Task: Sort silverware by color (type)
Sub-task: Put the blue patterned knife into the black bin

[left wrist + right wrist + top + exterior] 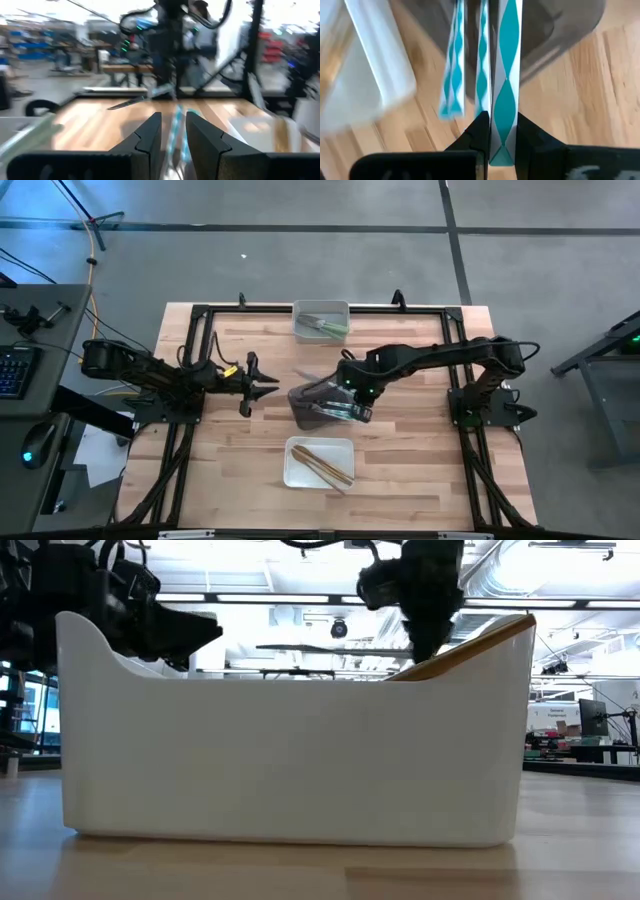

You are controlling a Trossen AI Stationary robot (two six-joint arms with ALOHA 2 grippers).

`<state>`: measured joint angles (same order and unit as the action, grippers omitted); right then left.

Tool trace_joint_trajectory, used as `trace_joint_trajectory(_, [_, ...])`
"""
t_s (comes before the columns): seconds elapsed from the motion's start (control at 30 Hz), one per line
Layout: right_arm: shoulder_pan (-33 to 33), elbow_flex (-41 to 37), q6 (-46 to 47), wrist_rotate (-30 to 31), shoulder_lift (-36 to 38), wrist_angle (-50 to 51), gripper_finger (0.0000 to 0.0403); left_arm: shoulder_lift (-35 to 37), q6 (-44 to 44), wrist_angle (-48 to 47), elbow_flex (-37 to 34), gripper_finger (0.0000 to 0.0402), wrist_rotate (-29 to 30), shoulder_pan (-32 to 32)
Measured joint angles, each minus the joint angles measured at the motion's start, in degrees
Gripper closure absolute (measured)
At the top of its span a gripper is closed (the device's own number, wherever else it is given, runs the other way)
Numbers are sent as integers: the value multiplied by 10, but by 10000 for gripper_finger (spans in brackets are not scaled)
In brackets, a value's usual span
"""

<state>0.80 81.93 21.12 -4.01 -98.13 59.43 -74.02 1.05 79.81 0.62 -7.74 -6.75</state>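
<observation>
The right gripper (492, 132) is clamped on a pale blue utensil (505, 75), held over the dark bin (320, 402) for a handover; the left gripper (262, 383) moves toward it beside that bin, fingers slightly parted, empty.

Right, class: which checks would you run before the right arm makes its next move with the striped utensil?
1. Right gripper clamped on the teal-striped utensil: ok.
2. Utensil over the dark bin: ok.
3. Matching striped utensils already in that bin: ok.
4. Left gripper moving toward the held utensil: ok.
5. Wooden utensils alone in the white bin: ok.
6. Utensil's far tip clear of the bin wall: cannot tell.
</observation>
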Motion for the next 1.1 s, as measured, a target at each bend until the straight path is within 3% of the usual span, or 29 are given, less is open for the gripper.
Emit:
trace_joint_trajectory(0.17, [14, -2, -45, 1, -1, 53, 375, 0, -20, -75, 0, 329, -72, 38])
trace_joint_trajectory(0.3, [25, -3, -43, 8, -3, 74, 375, -1, -32, -163, 11, 355, -68, 97])
trace_joint_trajectory(0.37, [29, -3, -42, 8, -3, 76, 375, 0, -32, -231, 31, 374, -40, 125])
trace_joint_trajectory(0.53, [34, -3, -40, 8, -3, 77, 375, -23, -12, -424, 108, 398, 112, 162])
trace_joint_trajectory(0.6, [34, -3, -36, 8, -3, 77, 375, -42, -3, -434, 128, 397, 146, 165])
trace_joint_trajectory(0.83, [34, -3, -38, 8, -3, 77, 375, -117, 30, -381, 148, 401, 171, 166])
trace_joint_trajectory(1.1, [33, -3, -28, 9, -3, 77, 375, -166, 49, -300, 148, 401, 280, 159])
